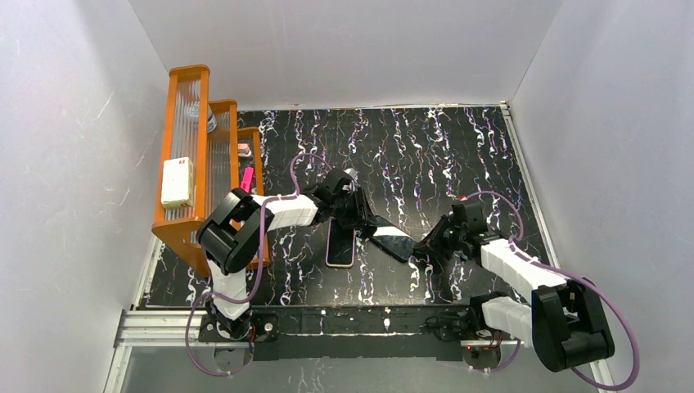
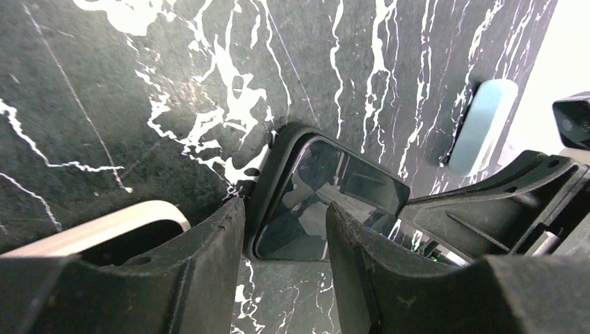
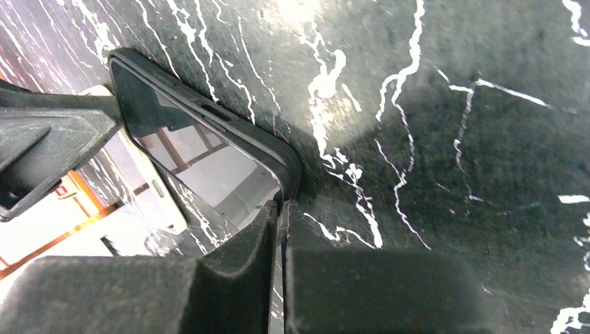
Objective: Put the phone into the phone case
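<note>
- Nearest the arm bases: the phone, flat on the marbled table (image 1: pixel 458 155), dark screen up inside a pale pink rim.
- Just right of the phone: the phone (image 1: pixel 394 236) case, glossy clear back inside a black rim, aslant between both arms.
- At the case's end away from the phone: right gripper (image 3: pixel 280 209), fingers pressed together at a corner; unclear whether nipping the rim.
- At the end beside the phone: left gripper (image 2: pixel 285 209), half-wide, a finger on each side of the case's rim, not yet holding it.
- Far left beyond the phone: orange rack (image 1: pixel 184 139).
</note>
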`<state>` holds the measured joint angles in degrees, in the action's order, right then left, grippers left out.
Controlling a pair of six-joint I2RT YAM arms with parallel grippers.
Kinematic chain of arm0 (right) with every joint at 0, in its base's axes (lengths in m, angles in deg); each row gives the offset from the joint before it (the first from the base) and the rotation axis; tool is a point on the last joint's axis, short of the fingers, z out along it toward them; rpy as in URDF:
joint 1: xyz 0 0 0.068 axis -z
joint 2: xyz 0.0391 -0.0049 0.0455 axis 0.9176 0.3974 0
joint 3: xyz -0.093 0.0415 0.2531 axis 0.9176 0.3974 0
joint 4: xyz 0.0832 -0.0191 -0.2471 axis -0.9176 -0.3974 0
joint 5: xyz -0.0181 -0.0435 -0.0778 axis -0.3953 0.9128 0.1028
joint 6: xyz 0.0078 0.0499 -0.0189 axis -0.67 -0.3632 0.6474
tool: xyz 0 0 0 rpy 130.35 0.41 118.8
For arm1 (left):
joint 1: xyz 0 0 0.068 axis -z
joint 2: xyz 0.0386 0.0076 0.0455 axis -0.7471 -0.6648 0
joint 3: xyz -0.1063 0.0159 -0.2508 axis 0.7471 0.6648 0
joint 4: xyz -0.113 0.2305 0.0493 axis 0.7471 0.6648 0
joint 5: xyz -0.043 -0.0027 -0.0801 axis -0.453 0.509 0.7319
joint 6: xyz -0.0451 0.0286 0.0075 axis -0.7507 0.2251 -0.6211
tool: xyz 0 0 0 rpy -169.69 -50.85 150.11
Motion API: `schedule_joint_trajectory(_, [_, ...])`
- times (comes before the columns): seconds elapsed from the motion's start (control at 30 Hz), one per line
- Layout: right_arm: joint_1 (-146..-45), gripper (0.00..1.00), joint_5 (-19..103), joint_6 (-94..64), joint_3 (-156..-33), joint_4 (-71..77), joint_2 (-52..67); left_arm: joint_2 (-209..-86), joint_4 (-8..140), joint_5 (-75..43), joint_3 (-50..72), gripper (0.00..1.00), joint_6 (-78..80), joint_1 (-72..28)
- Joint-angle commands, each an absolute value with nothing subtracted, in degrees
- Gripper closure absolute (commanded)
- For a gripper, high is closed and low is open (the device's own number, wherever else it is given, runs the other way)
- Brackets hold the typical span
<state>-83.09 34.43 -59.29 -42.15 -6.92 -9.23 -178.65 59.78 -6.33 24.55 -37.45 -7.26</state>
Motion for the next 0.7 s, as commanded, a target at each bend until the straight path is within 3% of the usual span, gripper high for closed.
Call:
schedule_joint_trajectory(0.0, [-83.22,0.9,28.61,-67.31,-39.31,0.53,-13.87,-179.02,60.4,7.25,27.77,0.57,-42.98,1.12])
schedule_joint_trajectory(0.67, [-83.3,0.93,27.35,-84.84,-28.76,9.34,-17.71,-179.39,51.47,8.37,32.36,0.58,-48.86,4.18])
